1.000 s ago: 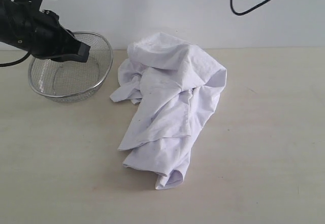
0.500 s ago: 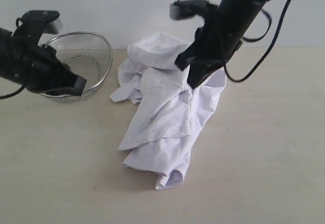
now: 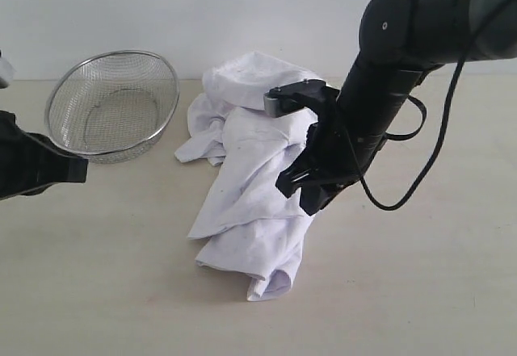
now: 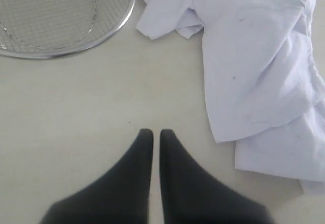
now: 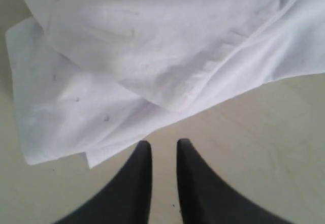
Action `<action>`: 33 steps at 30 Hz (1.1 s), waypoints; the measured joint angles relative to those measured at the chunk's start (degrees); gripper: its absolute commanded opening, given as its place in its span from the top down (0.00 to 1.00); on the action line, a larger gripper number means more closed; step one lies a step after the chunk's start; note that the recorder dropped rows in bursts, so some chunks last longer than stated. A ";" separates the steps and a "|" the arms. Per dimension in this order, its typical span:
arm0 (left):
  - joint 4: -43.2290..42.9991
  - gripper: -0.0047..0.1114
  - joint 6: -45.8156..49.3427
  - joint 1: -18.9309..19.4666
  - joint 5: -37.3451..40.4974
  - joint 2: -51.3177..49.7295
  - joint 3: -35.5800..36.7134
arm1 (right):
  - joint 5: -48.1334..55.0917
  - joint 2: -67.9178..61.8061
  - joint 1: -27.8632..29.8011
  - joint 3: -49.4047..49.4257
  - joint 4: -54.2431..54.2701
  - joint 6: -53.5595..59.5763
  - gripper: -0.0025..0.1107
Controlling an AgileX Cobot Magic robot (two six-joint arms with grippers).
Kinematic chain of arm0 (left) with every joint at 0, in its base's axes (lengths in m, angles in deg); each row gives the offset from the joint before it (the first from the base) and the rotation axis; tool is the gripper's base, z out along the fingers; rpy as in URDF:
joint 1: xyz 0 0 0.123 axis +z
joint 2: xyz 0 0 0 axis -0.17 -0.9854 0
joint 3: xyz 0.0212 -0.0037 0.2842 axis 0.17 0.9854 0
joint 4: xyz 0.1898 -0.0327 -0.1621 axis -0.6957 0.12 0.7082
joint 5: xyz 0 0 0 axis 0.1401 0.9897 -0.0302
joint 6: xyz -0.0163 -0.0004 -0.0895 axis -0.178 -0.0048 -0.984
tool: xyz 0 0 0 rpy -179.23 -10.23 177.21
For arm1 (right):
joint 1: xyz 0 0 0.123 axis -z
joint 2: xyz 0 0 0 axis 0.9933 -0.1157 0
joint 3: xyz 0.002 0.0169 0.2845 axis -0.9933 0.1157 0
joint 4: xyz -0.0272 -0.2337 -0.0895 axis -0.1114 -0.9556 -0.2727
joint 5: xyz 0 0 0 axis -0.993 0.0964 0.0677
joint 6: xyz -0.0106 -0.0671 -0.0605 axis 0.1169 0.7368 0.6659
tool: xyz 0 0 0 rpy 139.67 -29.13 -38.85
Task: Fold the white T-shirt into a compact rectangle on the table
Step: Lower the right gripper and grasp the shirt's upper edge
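Note:
The white T-shirt (image 3: 250,170) lies crumpled in a heap in the middle of the table (image 3: 420,283), plain white side showing, no lettering visible. My right gripper (image 3: 308,201) hangs low at the heap's right edge; in the right wrist view its jaws (image 5: 163,144) stand a little open over bare table, just short of the shirt's hem (image 5: 152,46), with nothing between them. Left of the shirt, my left gripper (image 3: 79,169) is shut and empty; its tips (image 4: 153,132) point at bare table, apart from the cloth (image 4: 254,71).
A round wire-mesh basket (image 3: 171,77) stands at the back left, close to the shirt's sleeve; its rim (image 4: 119,23) shows in the left wrist view. A loose black cable hangs from the right arm (image 3: 420,130). Bare tabletop stretches along the front and right.
The right arm has swung down from above to the shirt's right edge, and its jaws have parted slightly. The left arm has drawn away from the basket toward the front left.

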State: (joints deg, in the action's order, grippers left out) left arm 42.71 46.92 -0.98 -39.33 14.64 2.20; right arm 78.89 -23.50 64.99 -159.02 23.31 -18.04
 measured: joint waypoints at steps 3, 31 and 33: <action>1.12 0.92 0.00 0.00 0.00 -1.46 0.05 | -3.00 -0.51 0.00 0.20 0.55 -0.98 0.64; 2.01 0.92 0.00 0.00 3.66 -2.06 0.05 | -14.49 -7.48 0.00 0.51 16.44 1.83 0.98; 2.01 0.92 0.00 0.00 3.66 -2.06 0.05 | -13.74 -7.48 0.00 0.51 16.65 2.49 0.98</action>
State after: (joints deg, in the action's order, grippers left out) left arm 44.72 46.92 -0.98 -35.67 12.58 2.25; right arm 65.15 -30.98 64.99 -158.51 39.96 -15.54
